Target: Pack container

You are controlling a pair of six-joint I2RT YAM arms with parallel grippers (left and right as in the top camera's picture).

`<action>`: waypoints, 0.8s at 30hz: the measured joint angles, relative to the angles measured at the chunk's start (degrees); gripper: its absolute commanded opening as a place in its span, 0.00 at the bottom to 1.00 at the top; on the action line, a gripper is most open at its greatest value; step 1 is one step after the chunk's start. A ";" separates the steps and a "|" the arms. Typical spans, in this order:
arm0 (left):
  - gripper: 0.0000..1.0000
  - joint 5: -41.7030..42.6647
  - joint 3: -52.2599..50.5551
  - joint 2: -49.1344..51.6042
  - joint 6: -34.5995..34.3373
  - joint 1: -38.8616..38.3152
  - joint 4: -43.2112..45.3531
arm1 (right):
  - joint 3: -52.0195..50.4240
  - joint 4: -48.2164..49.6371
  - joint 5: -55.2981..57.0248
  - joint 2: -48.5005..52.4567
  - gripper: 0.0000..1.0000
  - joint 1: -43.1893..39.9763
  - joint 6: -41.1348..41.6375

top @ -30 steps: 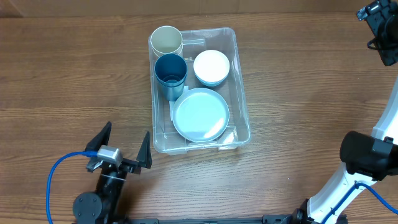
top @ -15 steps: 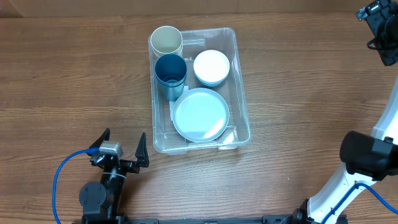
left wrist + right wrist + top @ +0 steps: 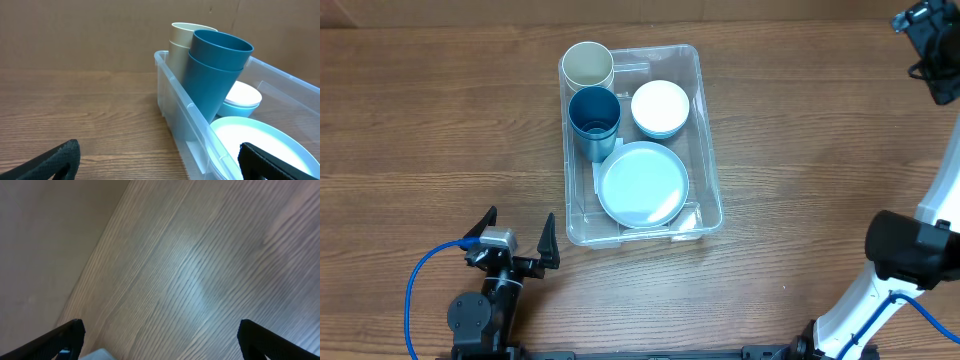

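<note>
Withdrawal of the left gripper (image 3: 521, 218) is what has changed. A second ago it sat closer to the container (image 3: 712, 185). It has since dropped back toward 6 o'clock and has held there for the last half second. Its fingers (image 3: 47, 164) are spread wide, with nothing between them.

The container sits near the middle of the surface (image 3: 820, 150), toward 12 o'clock. It holds a cream cup (image 3: 587, 65) at its 11 o'clock corner, nested blue cups (image 3: 594, 112) just beside it, a white bowl (image 3: 660, 105) at 1 o'clock and a plate (image 3: 643, 183) filling the 6 o'clock half. Nothing loose shows on the surface, so the packing looks finished, with the arm backing off to rest.

The left gripper sits low at 7 o'clock from the container, facing it. The right gripper (image 3: 925, 40) is moving, well apart at 2 o'clock, looking down at bare wood, its fingers released and empty too.
</note>
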 measured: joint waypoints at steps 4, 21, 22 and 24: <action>1.00 -0.02 0.00 0.00 0.00 0.00 0.00 | 0.00 -0.04 -0.02 0.00 1.00 9.07 -0.02; 1.00 -0.02 0.00 0.00 0.00 0.00 0.04 | -24.02 2.08 5.62 -43.28 1.00 23.54 0.04; 1.00 -0.02 0.00 0.00 0.00 0.00 0.04 | -29.16 4.83 6.45 -47.10 1.00 23.54 0.11; 1.00 -0.02 -0.02 -0.02 0.02 0.00 0.07 | -41.48 16.96 7.65 -56.17 1.00 23.54 0.00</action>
